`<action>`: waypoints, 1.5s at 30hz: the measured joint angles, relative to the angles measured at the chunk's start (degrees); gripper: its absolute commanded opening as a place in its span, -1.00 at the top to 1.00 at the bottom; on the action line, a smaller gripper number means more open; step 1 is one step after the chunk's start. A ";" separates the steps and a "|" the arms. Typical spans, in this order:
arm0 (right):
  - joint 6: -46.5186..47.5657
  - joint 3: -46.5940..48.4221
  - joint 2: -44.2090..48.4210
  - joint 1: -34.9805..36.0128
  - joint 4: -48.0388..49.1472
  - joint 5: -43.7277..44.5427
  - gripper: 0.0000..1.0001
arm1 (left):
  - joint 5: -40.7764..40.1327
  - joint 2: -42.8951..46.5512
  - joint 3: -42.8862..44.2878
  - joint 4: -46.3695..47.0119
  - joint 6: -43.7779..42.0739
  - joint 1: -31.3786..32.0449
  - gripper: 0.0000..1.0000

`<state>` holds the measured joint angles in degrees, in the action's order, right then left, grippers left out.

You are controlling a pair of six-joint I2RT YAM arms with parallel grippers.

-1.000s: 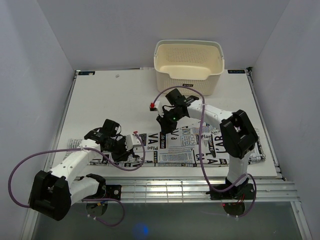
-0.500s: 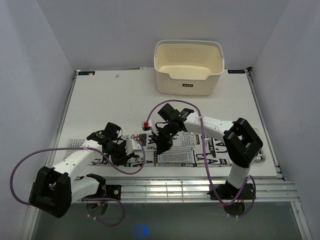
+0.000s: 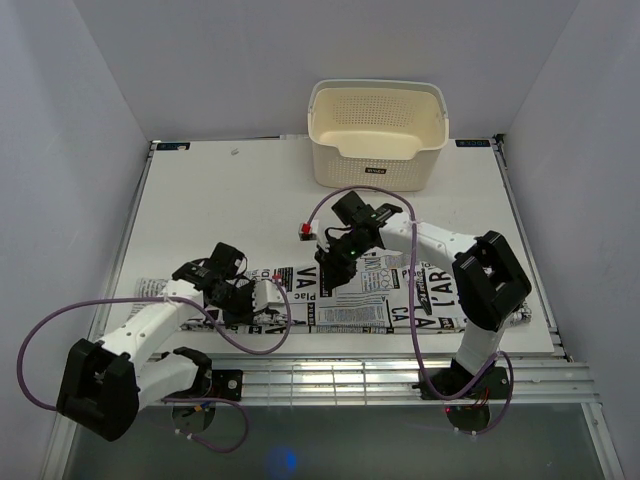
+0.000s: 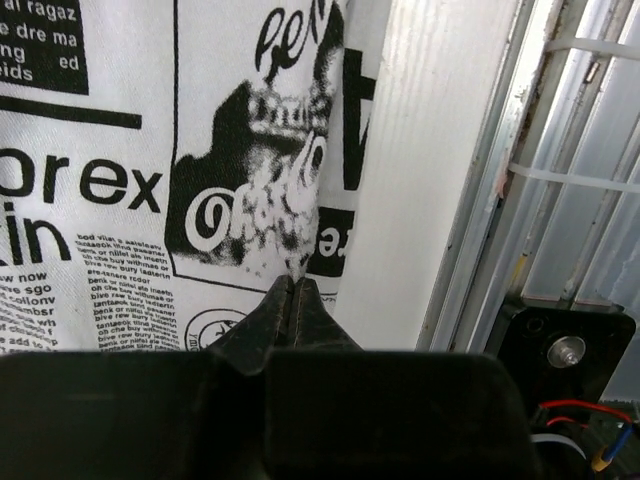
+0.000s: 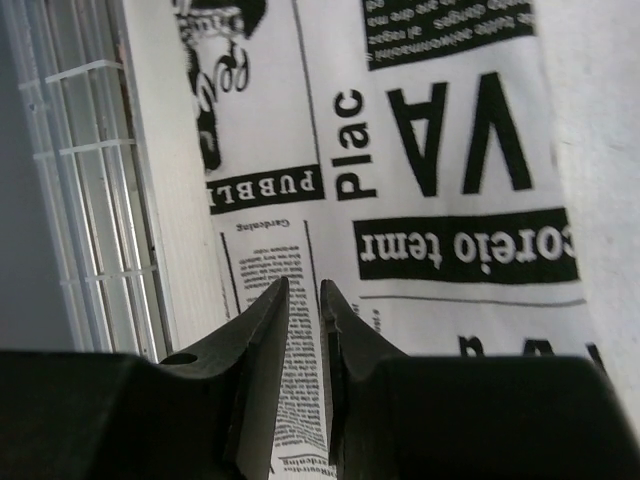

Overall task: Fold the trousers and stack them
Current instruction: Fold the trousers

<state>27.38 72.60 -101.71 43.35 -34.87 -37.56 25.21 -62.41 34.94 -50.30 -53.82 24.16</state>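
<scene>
The trousers (image 3: 440,292), white cloth with black newspaper print, lie stretched along the table's near edge. My left gripper (image 3: 258,297) is over their left part. In the left wrist view (image 4: 291,283) its jaws are closed together, pinching a small ridge of the printed cloth (image 4: 100,200) near the cloth's edge. My right gripper (image 3: 331,274) hangs over the middle of the trousers. In the right wrist view (image 5: 304,285) its jaws stand a narrow gap apart, and flat printed cloth (image 5: 450,150) shows through the gap.
A cream perforated basket (image 3: 378,125) stands at the back of the white table (image 3: 220,200). The table's near edge and a metal rail (image 3: 350,375) run just in front of the trousers. Purple cables loop off both arms.
My right gripper dipped toward the near left over the trousers, then came back up and right. My left gripper stayed at the cloth's left part, shifting only slightly.
</scene>
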 measured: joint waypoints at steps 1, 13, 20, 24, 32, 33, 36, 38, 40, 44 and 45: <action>0.02 0.28 0.02 -0.72 -0.28 0.15 0.50 | 0.02 0.81 0.48 -0.96 -0.76 0.17 1.00; -0.26 1.49 0.09 -2.73 -5.92 0.92 0.48 | -0.74 -19.17 6.21 -9.60 -7.63 3.39 0.92; -1.51 1.57 -0.04 -2.73 -8.61 1.62 0.39 | -1.07 -23.78 9.90 -13.38 -5.44 4.00 -0.04; -1.77 -2.54 0.68 -4.02 -8.72 4.76 -0.03 | -3.08 -16.37 11.61 -12.59 -2.32 3.26 -0.42; -0.72 -9.31 8.37 -17.20 -10.27 11.93 -0.38 | -6.93 4.70 8.63 -4.70 9.25 -4.26 -0.69; -0.24 -10.08 10.12 -17.88 -10.45 13.07 -0.40 | -7.80 5.57 6.67 -4.11 10.51 -4.68 -0.66; 1.53 -13.62 14.91 -19.58 -10.67 16.35 -0.52 | -11.63 3.50 0.15 -1.53 15.19 -5.44 -0.59; 2.99 -16.92 17.18 -21.64 -11.13 18.91 -0.59 | -14.43 -0.50 -1.77 -0.24 17.59 -5.84 -0.56; 4.37 -20.26 17.97 -24.35 -11.39 21.38 -0.62 | -17.07 -5.27 -1.55 1.27 19.80 -6.25 -0.56; 6.12 -24.00 15.39 -31.15 -11.76 25.55 -0.64 | -20.24 -15.45 4.79 1.31 23.12 -7.21 -0.55; 6.19 -23.56 14.88 -32.68 -11.80 25.31 -0.64 | -20.70 -18.38 7.06 1.05 23.76 -7.74 -0.55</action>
<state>33.56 49.04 -86.83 10.68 -46.68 -12.25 4.51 -80.79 42.00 -49.25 -30.06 16.43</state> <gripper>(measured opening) 0.817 0.779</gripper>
